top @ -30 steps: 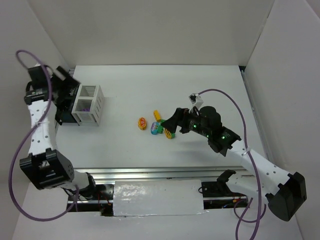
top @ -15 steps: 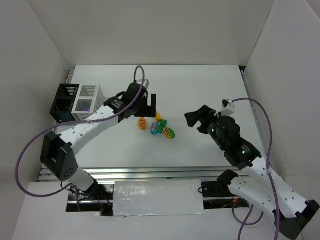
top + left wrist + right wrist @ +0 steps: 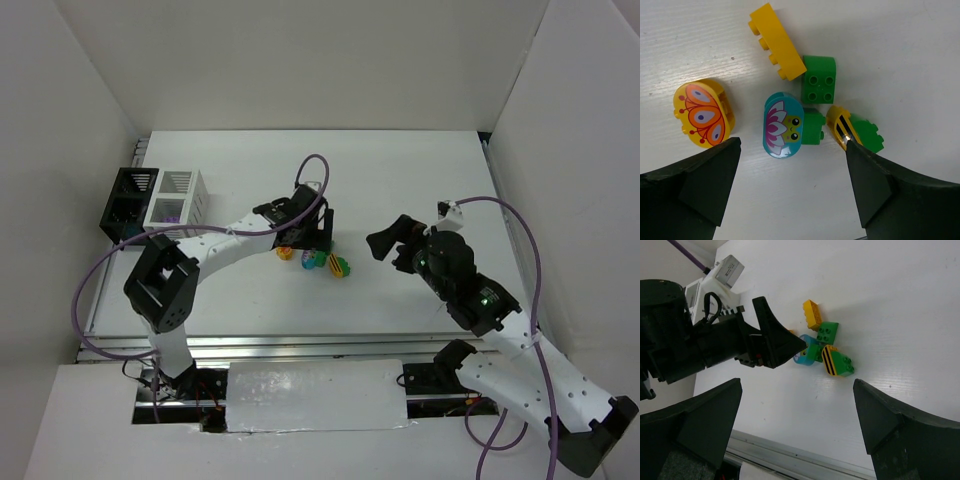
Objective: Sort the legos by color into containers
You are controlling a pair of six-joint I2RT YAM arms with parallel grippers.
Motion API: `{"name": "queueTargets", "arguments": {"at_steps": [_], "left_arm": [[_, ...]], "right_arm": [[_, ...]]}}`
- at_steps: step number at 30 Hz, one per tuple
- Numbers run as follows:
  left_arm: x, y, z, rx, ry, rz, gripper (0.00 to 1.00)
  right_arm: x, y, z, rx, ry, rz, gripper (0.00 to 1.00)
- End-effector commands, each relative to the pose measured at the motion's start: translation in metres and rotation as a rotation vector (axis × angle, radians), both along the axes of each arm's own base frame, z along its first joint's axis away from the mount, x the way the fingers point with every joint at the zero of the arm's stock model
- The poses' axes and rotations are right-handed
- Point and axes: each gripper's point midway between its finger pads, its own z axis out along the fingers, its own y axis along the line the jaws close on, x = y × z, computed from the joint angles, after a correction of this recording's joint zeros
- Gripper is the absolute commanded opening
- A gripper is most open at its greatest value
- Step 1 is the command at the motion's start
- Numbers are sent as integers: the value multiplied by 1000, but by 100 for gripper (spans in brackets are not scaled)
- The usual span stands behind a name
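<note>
So the left gripper [image 3: 792, 142] hangs right over the legos [image 3: 312, 260] in the middle of the table [image 3: 420, 170], fingers [image 3: 700, 185] spread as wide as they go, nothing held. The right gripper [image 3: 797, 385] is just as wide open and empty, parked to the right of the pile

Looks to me like the step in hand is picking one brick out of that pile. The teal one [image 3: 783, 125] sits dead centre between the fingers, so that's my guess for the target. Trouble is it's touching a green block [image 3: 813, 128] on its right side (can't tell if they're clicked together), and the bee brick [image 3: 852, 131] is pressed up against that, almost under the right finger. I'd come straight down and make sure the right finger lands clear of the bee brick, or it gets shoved or dragged along. The butterfly brick [image 3: 703, 112] lies apart on the left, honestly the easier grab. Further out the yellow brick [image 3: 776, 41] touches a second green block [image 3: 818, 80]

The bins sit well away at the far left edge, black bin [image 3: 128, 200] and white bin [image 3: 177, 197] side by side, with a purple bit [image 3: 170, 214] showing inside the white one. The way over there looks free to me
</note>
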Motion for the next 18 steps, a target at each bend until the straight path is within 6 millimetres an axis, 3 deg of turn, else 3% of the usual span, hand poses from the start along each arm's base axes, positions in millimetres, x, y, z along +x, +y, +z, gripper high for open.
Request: {"name": "queueTargets", "arguments": {"at_steps": [1,8,18], "left_arm": [[5,-14,-12,-33,-13,9,99],[11,-15,-35,11,3,20,90],[3,-9,-58,31,37,20,76]], "right_arm": [[-1,4,10,7,-13,24,100],[-1,12,4,8,-1,66,100],[0,15,-1,0,3,82,100]]}}
